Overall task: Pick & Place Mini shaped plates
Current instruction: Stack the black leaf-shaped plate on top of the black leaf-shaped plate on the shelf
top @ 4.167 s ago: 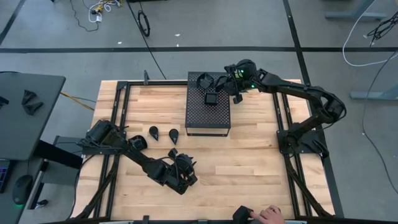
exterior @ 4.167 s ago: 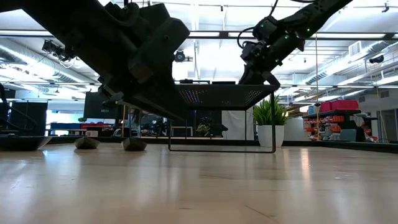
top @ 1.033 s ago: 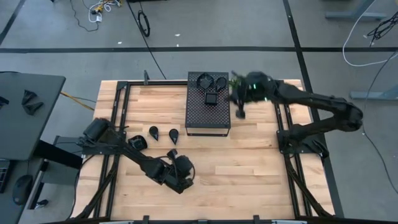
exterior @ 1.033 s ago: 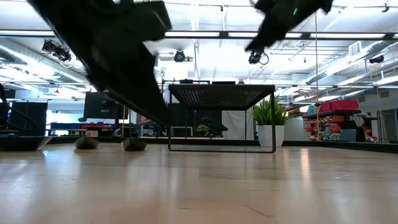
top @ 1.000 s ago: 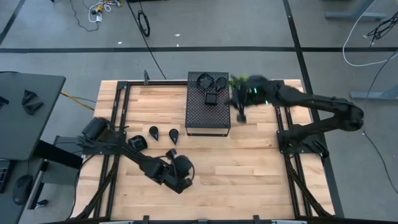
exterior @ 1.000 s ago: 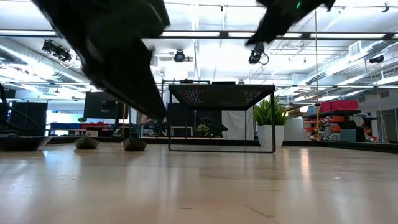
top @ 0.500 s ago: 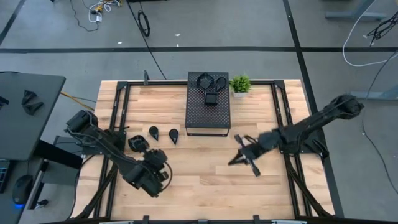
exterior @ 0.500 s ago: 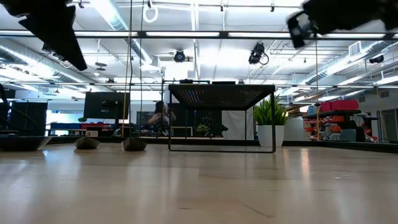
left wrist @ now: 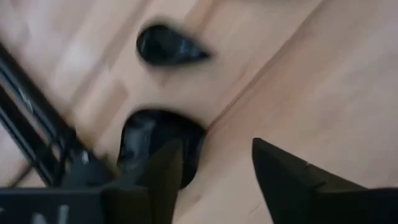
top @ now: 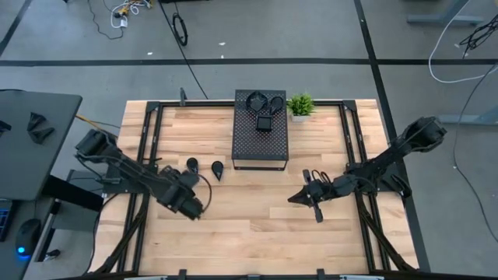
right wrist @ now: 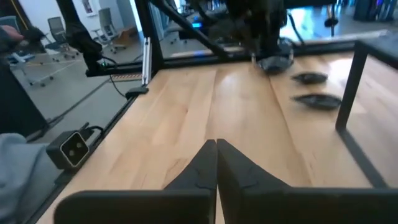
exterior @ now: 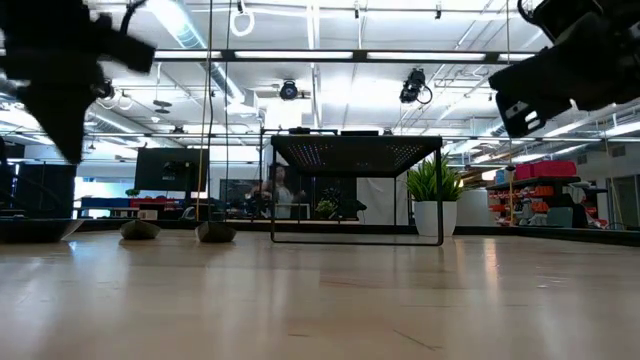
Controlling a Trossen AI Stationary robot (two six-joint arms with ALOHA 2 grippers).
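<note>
- The left arm stretched from its base at the table's left edge out over the wood, bent low, with the left gripper over the left half of the tabletop, near the front.
- Its fingers stood wide apart, nothing between them; the left wrist view showed mostly bare wood in the gap.
- Just past those fingers lay a rounded black dish, and a little beyond it a teardrop dish, both flat on the table.
- From above, two teardrop dishes sat side by side on the wood, just left of the perforated black box.
- On top of that box rested three more mini plates: two rounded ones at the back and a square one in front of them.
- A small green potted plant stood beside the box's back right corner.
- The right arm reached in from the right rail, folded low, its right gripper over the right-centre of the table, pointing toward the left arm.
- Its fingers were pressed together and carried nothing.
- In the right wrist view the left arm and the two teardrop dishes lay far off across the wood.
</note>
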